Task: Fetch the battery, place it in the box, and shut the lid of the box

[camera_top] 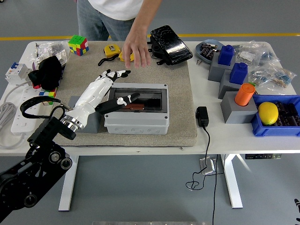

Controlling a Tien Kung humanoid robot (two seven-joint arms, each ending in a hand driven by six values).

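The left hand [104, 89] is seen reaching over the grey box [137, 108] on the mat, its fingers [117, 73] spread, nothing held. The lid is closed; the battery cannot be told for certain. Beyond, a person's hand [134, 48] is held above the tabletop [211, 131].

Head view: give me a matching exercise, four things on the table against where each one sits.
Things:
1. Rubik's cube
2. lemon
3. power adapter
4. orange cylinder

Places:
A. in the blue bin
B. far left of the table
C. on a grey block
D. right of the grey box, off the mat

Pairs: 1-B, 2-A, 3-D, 4-C
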